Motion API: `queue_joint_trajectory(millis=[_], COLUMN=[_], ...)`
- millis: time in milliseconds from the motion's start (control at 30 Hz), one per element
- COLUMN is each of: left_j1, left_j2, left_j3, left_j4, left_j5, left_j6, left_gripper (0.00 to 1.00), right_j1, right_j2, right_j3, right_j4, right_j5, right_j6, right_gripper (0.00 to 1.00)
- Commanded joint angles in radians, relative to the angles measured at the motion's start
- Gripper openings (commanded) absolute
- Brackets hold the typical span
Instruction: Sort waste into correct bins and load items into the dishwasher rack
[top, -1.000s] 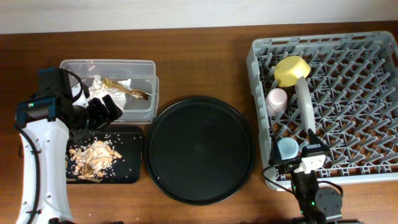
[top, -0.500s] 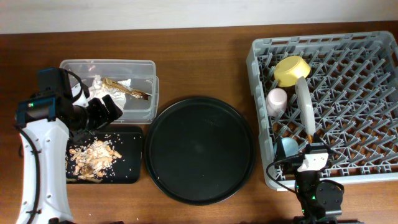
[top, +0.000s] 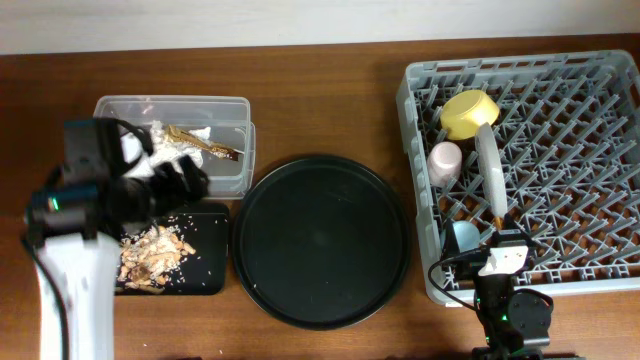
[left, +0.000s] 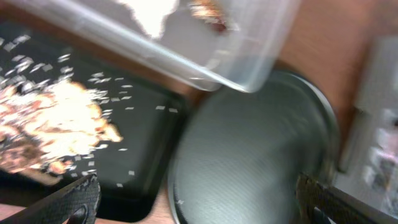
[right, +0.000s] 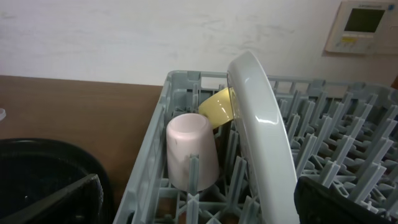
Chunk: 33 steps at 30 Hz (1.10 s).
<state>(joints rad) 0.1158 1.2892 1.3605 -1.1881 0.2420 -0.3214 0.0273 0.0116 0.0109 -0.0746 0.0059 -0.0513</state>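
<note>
In the grey rack (top: 560, 150), at its 9 o'clock edge: pink cup (top: 445, 161), plate (top: 489, 170) on edge. Left gripper (left: 199, 199) spread, empty; right gripper's (right: 199, 199) state seemingly open, cannot tell.

Large grey plastic lattice rack (top: 525, 170), at right, is loaded with an upside-down pink cup (top: 445, 161), tilted yellow bowl (top: 468, 114) and an on-edge pale plate (top: 489, 172); beige crumbly scraps (top: 152, 251) are spread on the flat black tray (top: 205, 275).

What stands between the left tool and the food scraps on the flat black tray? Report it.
Nothing visible does. The left tool hangs open above the border between the clear tub and the flat black tray. The food scraps lie uncovered on that tray, just beside it.
</note>
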Motion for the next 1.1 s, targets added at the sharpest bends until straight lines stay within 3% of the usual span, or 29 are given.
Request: queue_joint_trajectory(millis=[0,67,167,367,467,733,867,967,1067], left_j1=[-0.206,-0.312,-0.333,-0.275,-0.222,-0.103,-0.100,-0.130,-0.160], left_j2=[-0.190,-0.314,-0.488,-0.908,-1.039,-1.270,-1.285,-1.285,-1.284], left_j3=[-0.029,-0.129,-0.340,-0.983,-1.167,-1.352,-1.352,-1.352,-1.352], left_j4=[-0.001,0.043,0.277,1.137,1.315,1.259,1.123,1.114,1.112], left_j5=[-0.135,-0.135,-0.135,-0.134,-0.134,-0.138,-0.139,-0.151,-0.160], left_j6=[0.001,0.000,0.001,0.001,0.001,0.006,0.158,0.360,0.383], left_gripper=[0.99,0.99,0.99,0.99,0.99,0.99,0.99,0.99,0.99], right_j1=[-0.009,-0.009,-0.009,-0.009,-0.009,-0.009,-0.009,-0.009,-0.009], right_j2=[-0.008,-0.008,-0.008,-0.008,-0.008,-0.008,-0.008,-0.008,-0.008], right_j3=[-0.005,-0.005,-0.005,-0.005,-0.005,-0.005,-0.005,-0.005,-0.005], right_j4=[-0.005,-0.005,-0.005,-0.005,-0.005,-0.005,-0.005,-0.005,-0.005], right_j5=[-0.002,-0.002,-0.002,-0.002,-0.002,-0.002,-0.002,-0.002,-0.002], right_j6=[0.011,0.011,0.011,0.011,0.011,0.011,0.011,0.011,0.011], right_gripper=[0.99,0.99,0.99,0.99,0.99,0.99,0.99,0.99,0.99])
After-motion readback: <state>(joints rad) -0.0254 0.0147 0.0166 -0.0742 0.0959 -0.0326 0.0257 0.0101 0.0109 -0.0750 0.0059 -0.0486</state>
